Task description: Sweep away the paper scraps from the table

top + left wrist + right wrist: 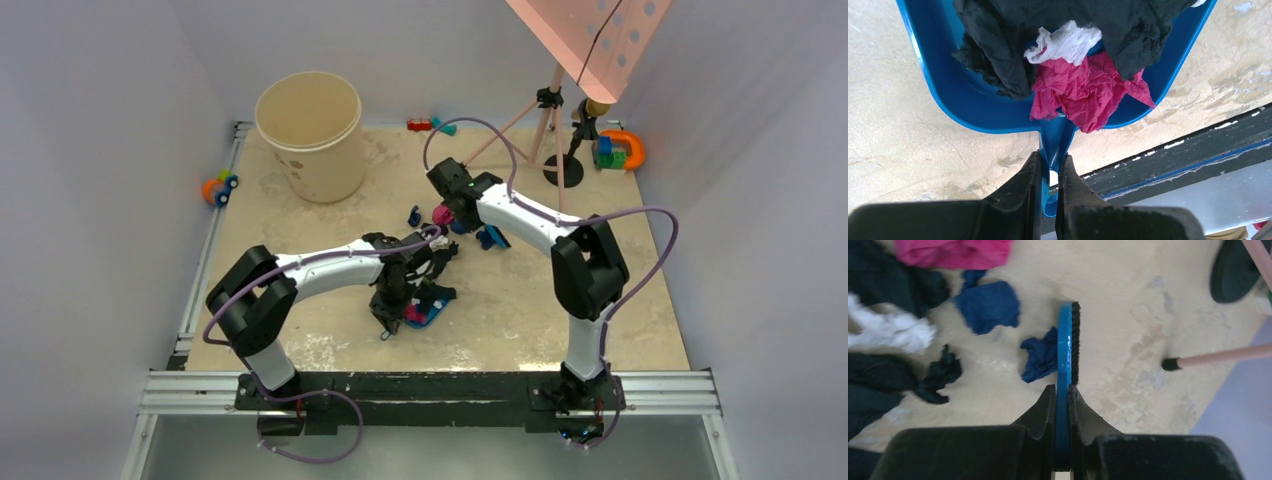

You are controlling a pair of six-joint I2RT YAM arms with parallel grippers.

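Note:
My left gripper (1050, 167) is shut on the handle of the blue dustpan (963, 105), which lies on the beige table (898, 125) near its front edge. The pan holds black (998, 55), white (1065, 42) and pink (1083, 90) paper scraps. My right gripper (1062, 392) is shut on the blue hand brush (1066, 340), black bristles to the right. A navy scrap (1040, 355) touches the brush's left side. Navy (990, 305), pink (953, 252), white (888, 327) and black (940, 375) scraps lie left of it. In the top view the left gripper (388, 305) is mid-table and the right gripper (462, 215) is behind it.
A beige bucket (310, 120) stands at the back left. A pink tripod stand and a black stand with a round base (563, 170) are at the back right. Toys lie by the left rail (218, 188), the back wall (430, 125) and the far right (620, 150).

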